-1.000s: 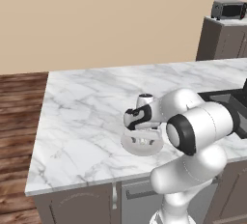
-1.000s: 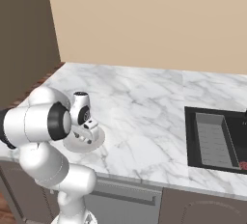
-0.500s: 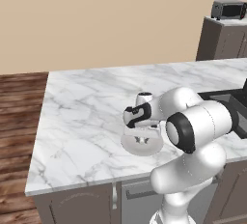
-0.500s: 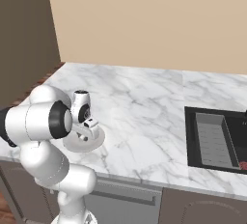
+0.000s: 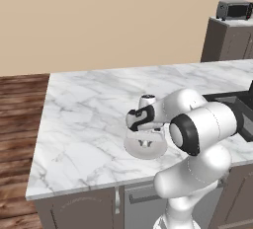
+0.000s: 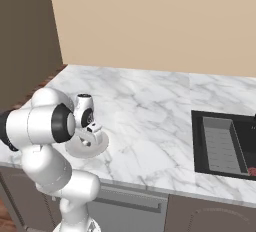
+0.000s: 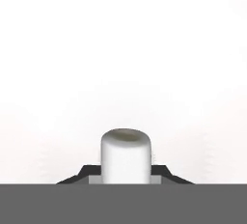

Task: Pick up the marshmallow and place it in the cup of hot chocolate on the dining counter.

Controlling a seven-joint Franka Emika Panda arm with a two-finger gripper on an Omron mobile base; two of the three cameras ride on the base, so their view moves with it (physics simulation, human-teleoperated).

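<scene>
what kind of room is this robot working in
Most likely a rendered home kitchen: a white marble-topped island with grey veins, a black sink basin set into the counter, and a small dark toaster oven on a grey cabinet.

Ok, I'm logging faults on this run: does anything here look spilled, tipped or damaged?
Nothing stands out. The marshmallow stands upright between the gripper tips, over the pale plate on the dining counter. No spill or breakage shows on the marble or in the sink.

White arm folded low, tool (image 7: 125, 177) pointing down, fingers closed on marshmallow (image 7: 125, 155)
</scene>
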